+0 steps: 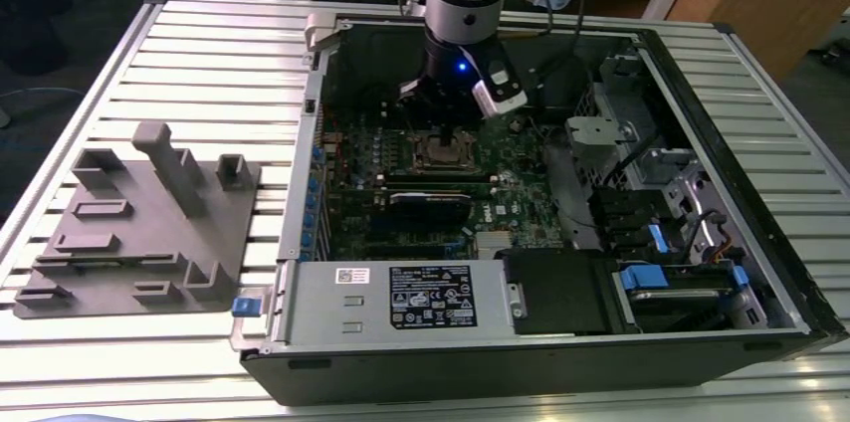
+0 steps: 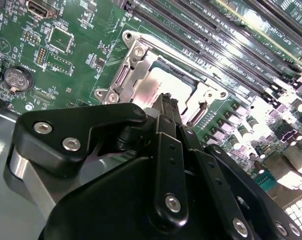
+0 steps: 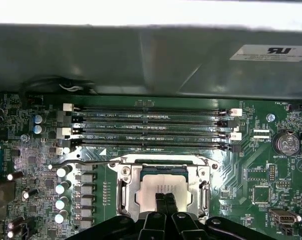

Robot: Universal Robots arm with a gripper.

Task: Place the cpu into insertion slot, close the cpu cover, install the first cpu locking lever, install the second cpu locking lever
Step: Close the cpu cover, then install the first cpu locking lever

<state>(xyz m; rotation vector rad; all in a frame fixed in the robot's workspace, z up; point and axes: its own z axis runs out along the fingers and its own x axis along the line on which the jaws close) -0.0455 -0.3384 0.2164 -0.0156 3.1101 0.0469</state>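
Currently the hand (image 3: 166,197), fingers (image 3: 160,202) together on nothing, probably as a narrow pusher, is hovering over the cpu (image 3: 161,182), which is sitting in the insertion slot (image 3: 156,169), framed by the cpu cover (image 3: 128,185).

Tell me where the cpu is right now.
In the first wrist view the cpu lies framed by the cpu cover, beside the long memory slots, with the pincer poised over its metal top.
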